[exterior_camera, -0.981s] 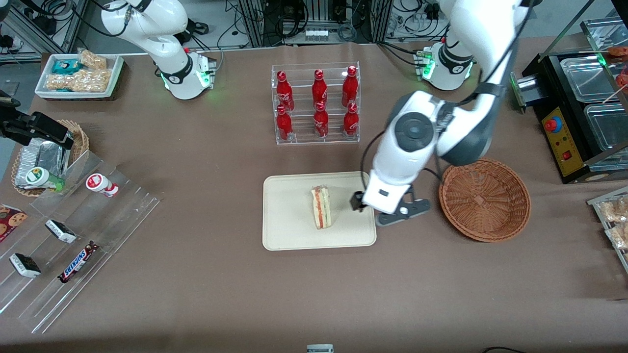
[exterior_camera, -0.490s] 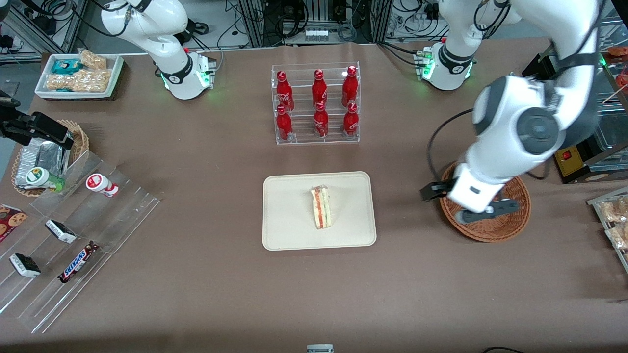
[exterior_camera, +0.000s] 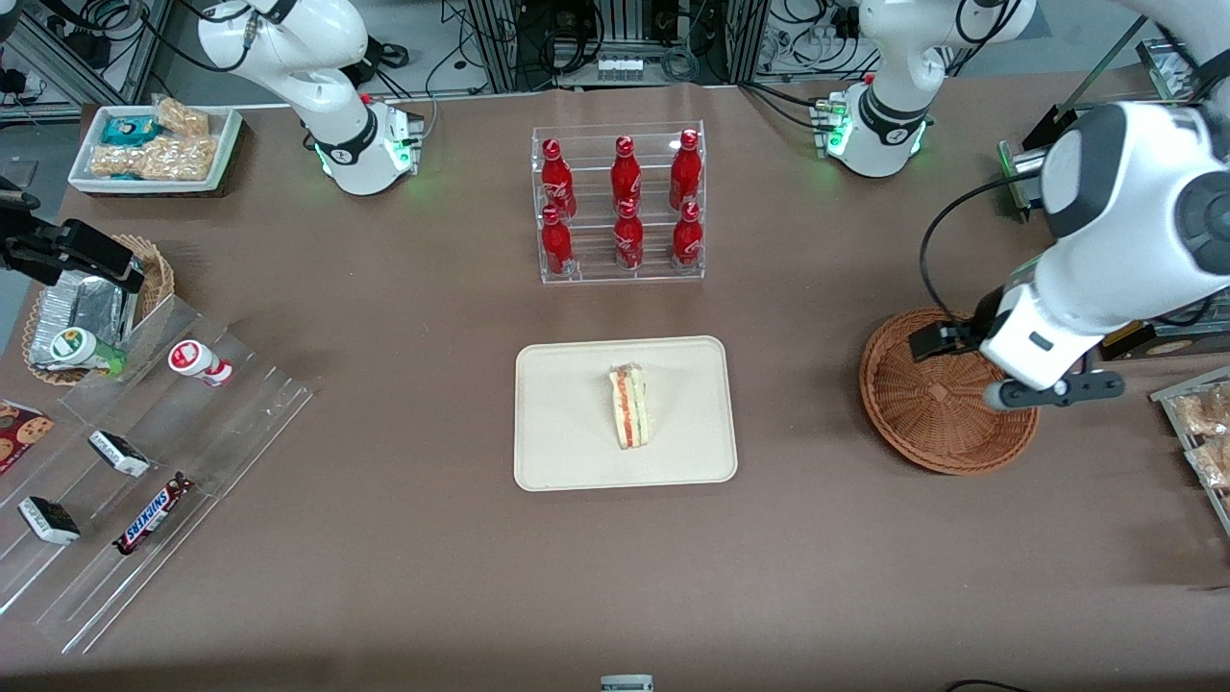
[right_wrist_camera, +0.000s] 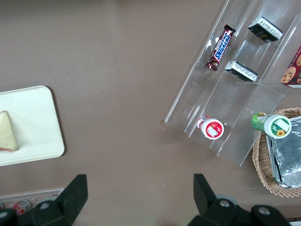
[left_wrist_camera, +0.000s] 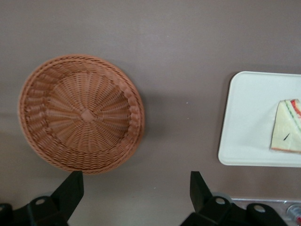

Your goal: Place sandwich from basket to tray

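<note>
Sandwich wedge (exterior_camera: 629, 407) lies on cream tray (exterior_camera: 567, 452), well apart from gripper (left_wrist_camera: 134, 188); gripper hangs high over edge of empty woven basket (exterior_camera: 922, 423), fingers spread wide, nothing held. Placing looks done; best move: stay high clear of basket rim, park

We see a rough woven wicker basket (exterior_camera: 948, 394), a smooth matt cream tray (exterior_camera: 567, 413), and a soft pale bread sandwich (exterior_camera: 629, 405) on it. Surface (exterior_camera: 404, 538) is matt brown cloth. Gripper (left_wrist_camera: 134, 190) above basket: black matt plastic, fingers spread.
</note>
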